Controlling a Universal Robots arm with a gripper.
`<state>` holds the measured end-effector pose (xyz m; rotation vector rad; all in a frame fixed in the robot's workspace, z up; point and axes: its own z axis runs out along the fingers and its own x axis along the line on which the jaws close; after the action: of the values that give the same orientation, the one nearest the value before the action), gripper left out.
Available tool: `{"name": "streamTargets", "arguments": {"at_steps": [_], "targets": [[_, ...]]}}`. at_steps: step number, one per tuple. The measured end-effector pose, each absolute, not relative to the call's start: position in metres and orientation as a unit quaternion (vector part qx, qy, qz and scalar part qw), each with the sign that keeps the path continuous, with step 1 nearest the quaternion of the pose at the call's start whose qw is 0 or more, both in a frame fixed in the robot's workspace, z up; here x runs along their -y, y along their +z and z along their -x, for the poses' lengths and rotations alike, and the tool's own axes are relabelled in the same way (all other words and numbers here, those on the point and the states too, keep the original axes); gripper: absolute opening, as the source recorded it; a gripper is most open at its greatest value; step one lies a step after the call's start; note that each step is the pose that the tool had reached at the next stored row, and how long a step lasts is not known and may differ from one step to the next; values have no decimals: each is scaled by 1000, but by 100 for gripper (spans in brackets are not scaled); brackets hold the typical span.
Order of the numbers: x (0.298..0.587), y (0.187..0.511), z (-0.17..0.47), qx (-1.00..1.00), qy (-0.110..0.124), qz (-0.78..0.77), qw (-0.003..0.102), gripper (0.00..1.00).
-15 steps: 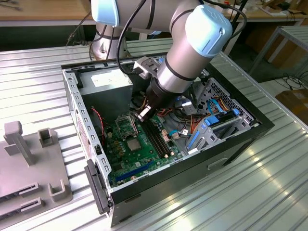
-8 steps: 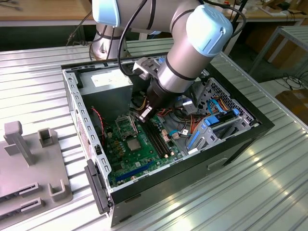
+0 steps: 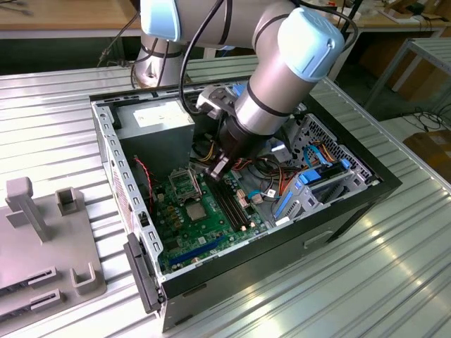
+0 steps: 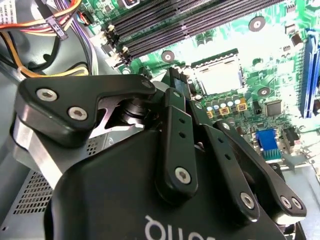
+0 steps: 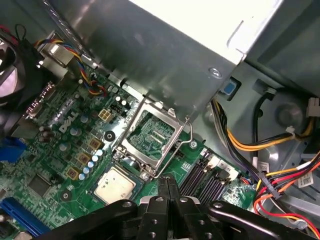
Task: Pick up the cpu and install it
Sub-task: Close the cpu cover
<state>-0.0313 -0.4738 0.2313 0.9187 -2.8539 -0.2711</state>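
First wrist view puts the end effector [image 5: 167,187] nearest, its fingers pressed together with nothing between them, poised just beside the cpu [image 5: 115,185], which lies flat and square in its socket, apparently already seated. Just beyond, the hinged retention frame [image 5: 150,132] stands tilted up with its wire lever [image 5: 184,142] swung free, presumably open so the chip stays reachable. Room is tight: memory slots [image 5: 200,181] flank one side, the grey metal housing [image 5: 165,65] overhangs behind, and bundled cables [image 5: 250,145] crowd the far corner.
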Motion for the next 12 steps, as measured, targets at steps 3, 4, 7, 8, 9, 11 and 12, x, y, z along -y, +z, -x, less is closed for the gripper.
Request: {"name": "streamTargets", "arguments": {"at_steps": [3, 4, 7, 8, 9, 11, 12], "targets": [[474, 231, 29, 945, -90, -306, 66, 11], [474, 231, 29, 945, -90, -307, 66, 11], [474, 231, 28, 942, -89, -318, 67, 11], [474, 231, 28, 939, -89, -325, 67, 11], [474, 231, 27, 937, -88, -332, 68, 11], [474, 231, 26, 931, -87, -346, 69, 11], [474, 231, 25, 928, -86, -357, 70, 11]]}}
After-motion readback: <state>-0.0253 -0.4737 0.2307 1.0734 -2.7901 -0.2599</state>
